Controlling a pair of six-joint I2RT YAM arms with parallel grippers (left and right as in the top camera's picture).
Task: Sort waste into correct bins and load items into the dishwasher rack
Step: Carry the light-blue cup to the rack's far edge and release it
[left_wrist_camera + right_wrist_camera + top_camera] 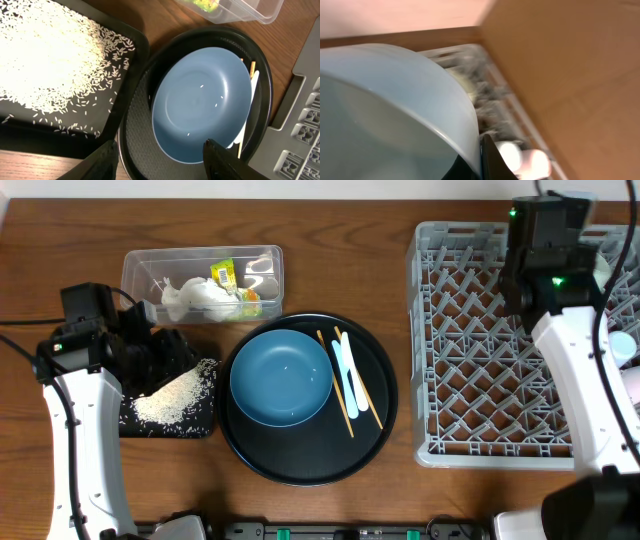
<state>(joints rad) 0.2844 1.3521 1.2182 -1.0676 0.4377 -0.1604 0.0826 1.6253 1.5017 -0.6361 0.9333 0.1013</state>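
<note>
My left jaws (160, 162) hang apart over the shallow black rectangular tray (200, 423). The large blue bowl (280, 377) lies just right of them, on the round black tray (385, 425) mid-tabletop. My right jaws (481, 162) are far off at the grey plastic dishwasher rack (480, 350) and look clamped on the smaller teal bowl (380, 110).

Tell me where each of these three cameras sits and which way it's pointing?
Overhead: above the table, looking straight down on rack, blue bowl, left arm, right arm.
Left wrist: on that arm, looking down past the open left gripper at the rice tray.
Right wrist: on that arm, blurred, close against the teal bowl; one dark finger shows.
Shared: overhead and left wrist both show the blue bowl.
</note>
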